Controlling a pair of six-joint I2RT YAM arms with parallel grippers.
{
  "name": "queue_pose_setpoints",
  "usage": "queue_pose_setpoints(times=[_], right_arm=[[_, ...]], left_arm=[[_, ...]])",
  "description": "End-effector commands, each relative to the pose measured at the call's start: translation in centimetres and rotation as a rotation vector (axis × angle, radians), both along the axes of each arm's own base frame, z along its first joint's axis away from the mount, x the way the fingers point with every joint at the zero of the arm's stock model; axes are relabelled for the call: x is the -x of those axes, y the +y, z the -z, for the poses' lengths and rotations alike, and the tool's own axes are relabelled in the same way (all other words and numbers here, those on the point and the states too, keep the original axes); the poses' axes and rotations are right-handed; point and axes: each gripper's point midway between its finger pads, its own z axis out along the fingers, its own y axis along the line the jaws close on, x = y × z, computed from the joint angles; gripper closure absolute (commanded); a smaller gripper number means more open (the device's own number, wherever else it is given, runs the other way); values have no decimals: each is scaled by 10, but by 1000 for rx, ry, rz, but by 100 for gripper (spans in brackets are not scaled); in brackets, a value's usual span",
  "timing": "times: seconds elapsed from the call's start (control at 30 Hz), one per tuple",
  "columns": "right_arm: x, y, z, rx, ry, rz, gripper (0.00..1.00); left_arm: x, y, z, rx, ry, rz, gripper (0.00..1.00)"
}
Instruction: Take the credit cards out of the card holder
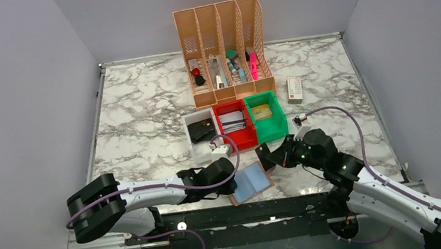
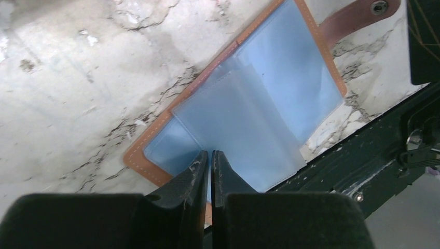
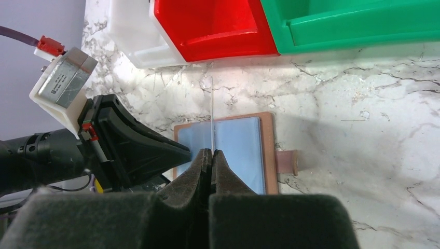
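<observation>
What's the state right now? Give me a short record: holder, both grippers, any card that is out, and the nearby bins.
holder: card holder lies open and flat near the table front edge, with its clear bluish sleeves facing up
left: left gripper has its fingers almost together at the holder's edge; whether it grips is unclear
right: right gripper is shut on a thin card, seen edge-on and out of the holder
bins: white bin, red bin and green bin sit just beyond the holder

Left pincer [image 2: 209,154], jaws a slit apart, at the near edge of the open holder [image 2: 244,98] on marble table [image 2: 78,78], strap [image 2: 353,18] beyond, right.
</observation>
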Motion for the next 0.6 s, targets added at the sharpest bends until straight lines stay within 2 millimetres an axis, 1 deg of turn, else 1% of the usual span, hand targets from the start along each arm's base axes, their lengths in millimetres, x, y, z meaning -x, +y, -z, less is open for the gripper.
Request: queue_pose_setpoints(times=[0.0, 0.1, 0.27, 0.37, 0.4, 0.43, 0.47, 0.57], right_arm=[[-1, 1, -8, 3, -26, -19, 99], [0, 2, -6, -2, -22, -25, 99], [3, 8, -2, -17, -6, -53, 99], [4, 10, 0, -16, 5, -68, 99], [4, 11, 2, -15, 9, -69, 99], [5, 12, 3, -14, 13, -74, 99], [5, 13, 2, -17, 13, -82, 99], [8, 19, 0, -29, 12, -121, 99]], left_arm=[[8, 47, 20, -202, 4, -4, 88], [6, 48, 16, -197, -5, -10, 87], [4, 53, 12, -212, -15, -20, 76], [0, 56, 7, -215, -28, -27, 74], [-1, 56, 5, -209, -33, -26, 70], [-3, 56, 2, -205, -36, -28, 63], [-4, 56, -2, -201, -41, -31, 58], [-16, 63, -15, -204, -65, -54, 48]])
